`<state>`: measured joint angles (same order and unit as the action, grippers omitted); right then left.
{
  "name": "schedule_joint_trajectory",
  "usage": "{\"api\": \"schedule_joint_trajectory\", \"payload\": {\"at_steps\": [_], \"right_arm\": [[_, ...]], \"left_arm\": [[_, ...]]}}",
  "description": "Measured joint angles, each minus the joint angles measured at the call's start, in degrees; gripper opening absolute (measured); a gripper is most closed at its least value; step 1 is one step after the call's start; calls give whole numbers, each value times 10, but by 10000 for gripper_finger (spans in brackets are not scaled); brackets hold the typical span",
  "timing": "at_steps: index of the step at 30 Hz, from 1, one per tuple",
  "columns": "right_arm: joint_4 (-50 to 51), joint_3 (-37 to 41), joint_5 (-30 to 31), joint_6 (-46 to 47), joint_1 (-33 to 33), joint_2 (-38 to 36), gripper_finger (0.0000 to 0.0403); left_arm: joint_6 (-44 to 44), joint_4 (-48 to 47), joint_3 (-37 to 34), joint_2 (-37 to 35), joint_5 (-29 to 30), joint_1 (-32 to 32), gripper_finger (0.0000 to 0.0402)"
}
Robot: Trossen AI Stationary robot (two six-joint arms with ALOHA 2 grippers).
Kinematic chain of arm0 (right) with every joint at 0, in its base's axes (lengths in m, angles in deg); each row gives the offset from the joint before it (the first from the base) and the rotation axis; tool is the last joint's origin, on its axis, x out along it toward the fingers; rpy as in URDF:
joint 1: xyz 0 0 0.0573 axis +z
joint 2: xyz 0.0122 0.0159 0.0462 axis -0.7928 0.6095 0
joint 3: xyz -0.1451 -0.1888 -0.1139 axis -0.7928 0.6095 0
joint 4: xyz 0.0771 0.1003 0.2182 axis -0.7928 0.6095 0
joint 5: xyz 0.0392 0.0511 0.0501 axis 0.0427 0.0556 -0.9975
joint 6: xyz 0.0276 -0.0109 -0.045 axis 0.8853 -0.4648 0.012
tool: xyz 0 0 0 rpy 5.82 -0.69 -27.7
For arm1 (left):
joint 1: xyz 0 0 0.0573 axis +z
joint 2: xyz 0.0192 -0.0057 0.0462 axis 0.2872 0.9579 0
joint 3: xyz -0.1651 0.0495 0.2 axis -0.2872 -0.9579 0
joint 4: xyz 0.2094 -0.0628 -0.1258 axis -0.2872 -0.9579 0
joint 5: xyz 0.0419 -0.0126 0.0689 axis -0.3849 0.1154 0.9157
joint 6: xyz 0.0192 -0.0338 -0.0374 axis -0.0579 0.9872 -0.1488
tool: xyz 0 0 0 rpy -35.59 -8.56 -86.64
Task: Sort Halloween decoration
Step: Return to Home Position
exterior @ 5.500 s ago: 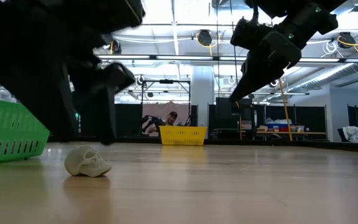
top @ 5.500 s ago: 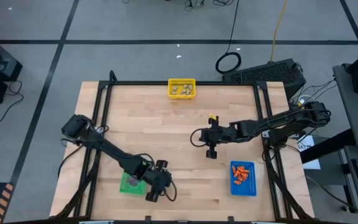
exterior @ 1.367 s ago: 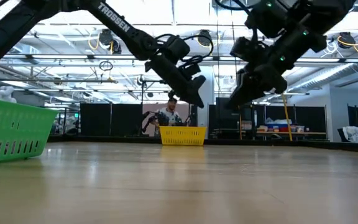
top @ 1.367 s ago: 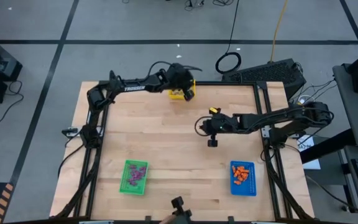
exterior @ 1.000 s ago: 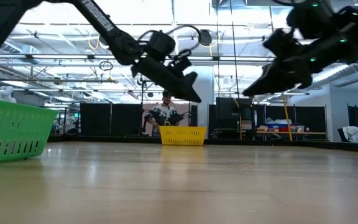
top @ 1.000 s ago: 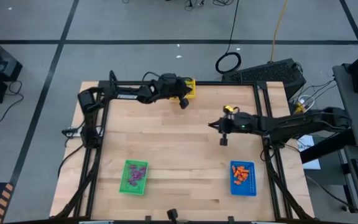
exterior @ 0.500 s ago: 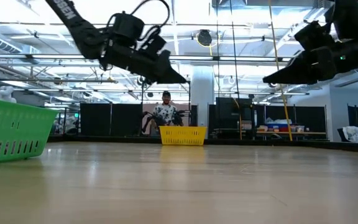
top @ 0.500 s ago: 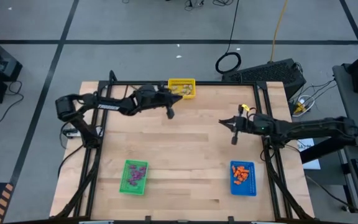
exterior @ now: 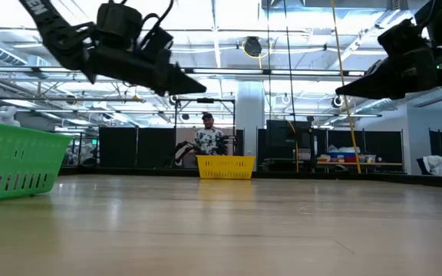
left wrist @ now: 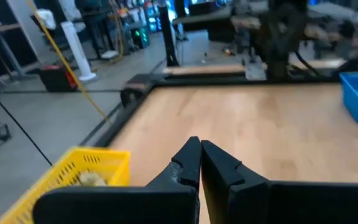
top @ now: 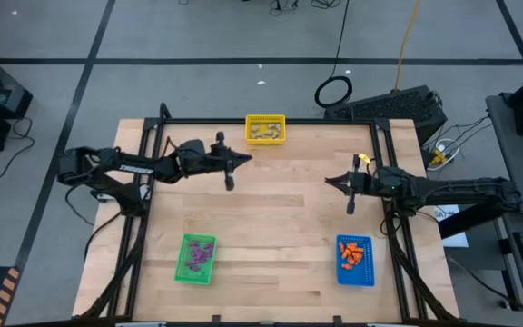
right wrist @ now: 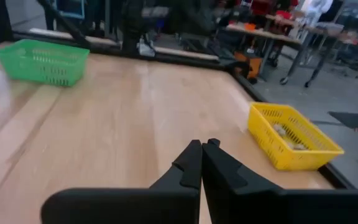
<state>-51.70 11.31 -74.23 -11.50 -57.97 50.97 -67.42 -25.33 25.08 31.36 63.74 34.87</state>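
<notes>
Hovering midair, left pincer (top: pixel 230 183) and right pincer (top: pixel 350 208) are closed.

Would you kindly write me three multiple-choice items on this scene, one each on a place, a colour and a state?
1. Where on the table does the yellow bin stand?
A) its near left corner
B) middle of the edge farthest from the low camera
C) its centre

2. What colour are the trinkets in the blue bin?
A) purple
B) grey
C) orange

3. How are the fingers of the left gripper and right gripper, both above the table?
A) shut, empty
B) wide open
C) shut on a trinket

Answers: 1 B, the high view shows it at that edge. 2 C, orange pieces lie inside. 3 A, each wrist view shows fingers touching with nothing between.
</notes>
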Motion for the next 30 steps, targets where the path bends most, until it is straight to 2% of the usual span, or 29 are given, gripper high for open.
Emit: {"api": "schedule_joint_trajectory", "payload": {"at_steps": [4, 9, 17, 22, 27, 30], "right_arm": [[1, 0, 6, -11, 0, -30, 0], [19, 0, 46, -20, 0, -67, 0], [63, 0, 46, -24, 0, -120, 0], [65, 0, 45, -26, 0, -135, 0], [65, 0, 45, -22, 0, -140, 0], [65, 0, 45, -22, 0, -139, 0]], "left_arm": [[1, 8, -36, -34, 0, -11, 12], [2, 49, -91, -78, 0, -18, 12], [33, 103, -199, -171, 1, -44, 12], [49, 99, -251, -228, 15, -62, 12], [64, 100, -299, -283, -15, -63, 12], [75, 56, -303, -327, -14, -63, 12]]}}
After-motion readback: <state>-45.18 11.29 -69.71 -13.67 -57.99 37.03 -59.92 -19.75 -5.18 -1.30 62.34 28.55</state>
